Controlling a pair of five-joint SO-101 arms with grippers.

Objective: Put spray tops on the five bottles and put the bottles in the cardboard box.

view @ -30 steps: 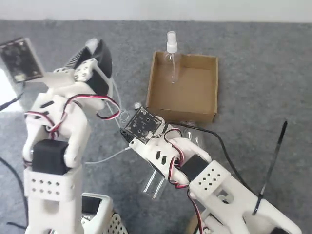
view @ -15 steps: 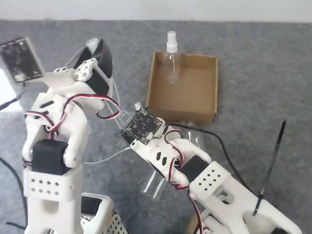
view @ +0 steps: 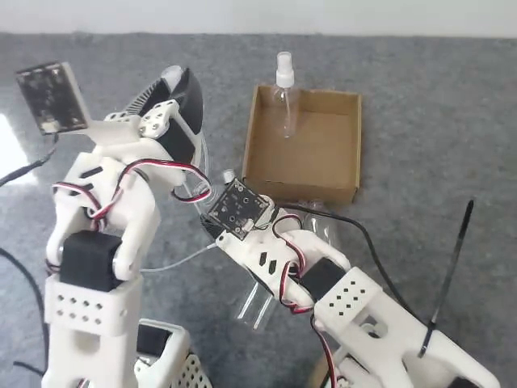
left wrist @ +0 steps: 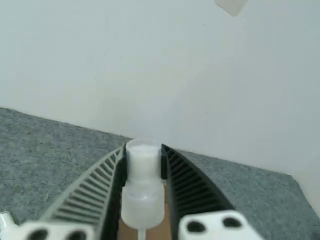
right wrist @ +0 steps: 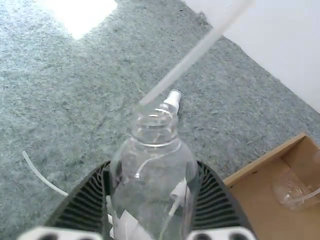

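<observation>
Left wrist view: my left hand point(left wrist: 143, 151) is clamped on a spray top point(left wrist: 143, 187) so its tube point(right wrist: 200, 49) can drop into the open bottle point(right wrist: 154, 137) my right hand point(right wrist: 152, 169) grips, neck left free.

**White Arms, Black Servos**

The left arm point(view: 97, 242) and right arm point(view: 363, 303) are printed white, with black servos point(view: 85, 260) at the joints. Red, black and white cables point(view: 145, 166) are looped along them. A dark circuit board point(view: 237, 206) is mounted nearest the box point(view: 315, 153).
</observation>
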